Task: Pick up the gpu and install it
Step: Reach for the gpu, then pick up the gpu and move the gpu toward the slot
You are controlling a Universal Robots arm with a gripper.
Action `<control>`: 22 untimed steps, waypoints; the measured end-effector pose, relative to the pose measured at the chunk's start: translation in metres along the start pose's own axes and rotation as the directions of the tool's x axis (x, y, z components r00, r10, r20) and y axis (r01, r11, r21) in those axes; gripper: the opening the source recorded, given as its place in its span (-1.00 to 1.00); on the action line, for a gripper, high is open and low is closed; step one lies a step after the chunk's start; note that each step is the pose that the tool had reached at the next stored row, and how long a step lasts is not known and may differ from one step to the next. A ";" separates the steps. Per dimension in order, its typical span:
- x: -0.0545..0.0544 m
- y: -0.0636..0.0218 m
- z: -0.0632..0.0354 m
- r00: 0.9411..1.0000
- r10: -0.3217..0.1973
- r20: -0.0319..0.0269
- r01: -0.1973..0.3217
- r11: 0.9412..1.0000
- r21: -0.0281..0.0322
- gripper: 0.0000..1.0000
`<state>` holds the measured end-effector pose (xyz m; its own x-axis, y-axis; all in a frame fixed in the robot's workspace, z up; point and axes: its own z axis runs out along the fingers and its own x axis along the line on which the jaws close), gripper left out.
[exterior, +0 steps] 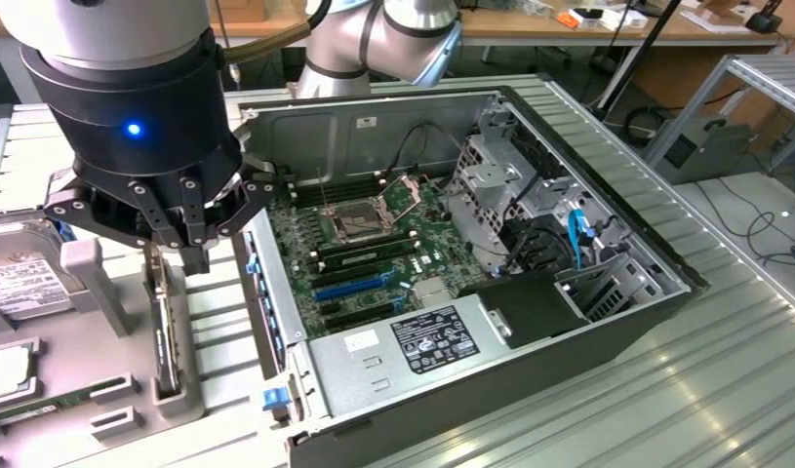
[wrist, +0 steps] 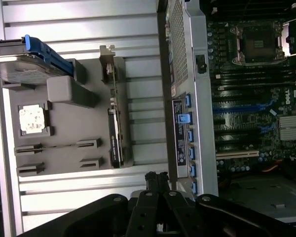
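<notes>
So, gripper: clenched shut on nothing, as far as we can see; it hangs over the bare table between the grey holder tray and the computer case, well above and to the side of the card.
gpu: we find it standing on edge in a slot of the holder tray, beside the open computer case, clear of the fingers.
done: nothing we can point to; the gpu is not grasped.
left: we judge both the pick-up and the seating on the motherboard remain.
</notes>
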<state>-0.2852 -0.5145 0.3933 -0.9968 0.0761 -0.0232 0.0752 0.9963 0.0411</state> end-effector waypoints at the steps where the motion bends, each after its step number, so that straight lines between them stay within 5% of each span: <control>1: 0.000 0.0000 0.0000 1.000 0.000 0.000 0.000 1.000 0.000 -0.79; 11: 0.000 0.0000 0.0000 1.000 0.000 0.000 0.000 1.000 0.000 -0.77; 14: 0.000 0.0000 0.0000 1.000 0.000 0.000 0.000 1.000 0.000 -0.28; 22: 0.004 -0.0005 0.0046 1.000 0.000 0.000 0.000 1.000 0.000 -0.28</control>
<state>-0.2893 -0.5145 0.3885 -0.9968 0.0762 -0.0233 0.0752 0.9963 0.0412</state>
